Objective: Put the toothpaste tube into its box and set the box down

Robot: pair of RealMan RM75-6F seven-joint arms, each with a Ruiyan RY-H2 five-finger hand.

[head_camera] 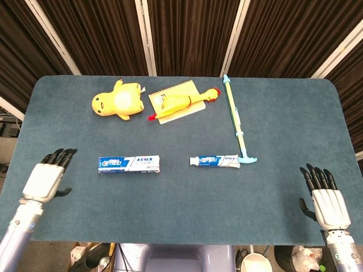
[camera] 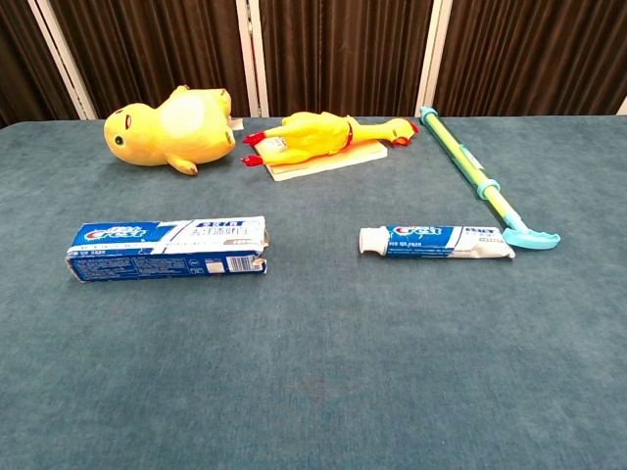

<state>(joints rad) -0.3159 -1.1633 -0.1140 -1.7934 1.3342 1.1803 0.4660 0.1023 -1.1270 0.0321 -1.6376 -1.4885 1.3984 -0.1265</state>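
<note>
Head view. I saw one toothpaste box (head_camera: 129,164) and one toothpaste tube (head_camera: 214,161) lying flat on the blue tabletop (head_camera: 181,198), well apart from each other, the box to the left and the tube to the right. Both carried blue-and-white printing too small for me to read here. My left hand (head_camera: 45,180) hovered over the tabletop's left edge, released, fingers spread, holding nothing; the box lay to its right, not touching it. My right hand (head_camera: 324,201) was at the near right corner, likewise released with fingers apart; the tube lay well to its left. At the far side I counted one yellow plush duck (head_camera: 118,101), one rubber chicken (head_camera: 180,103) lying on one yellow notepad (head_camera: 170,95), and one long green-and-blue stick (head_camera: 236,120) whose hooked end nearly met the tube's tail.

Chest view. Neither hand appeared. The box (camera: 168,249) showed a red-and-white logo on blue that I could not make out, plus Chinese characters and a large "7". The tube (camera: 436,241), white cap to the left, bore a similar logo. Its tail lay just beside the stick's (camera: 484,186) hook.
</note>
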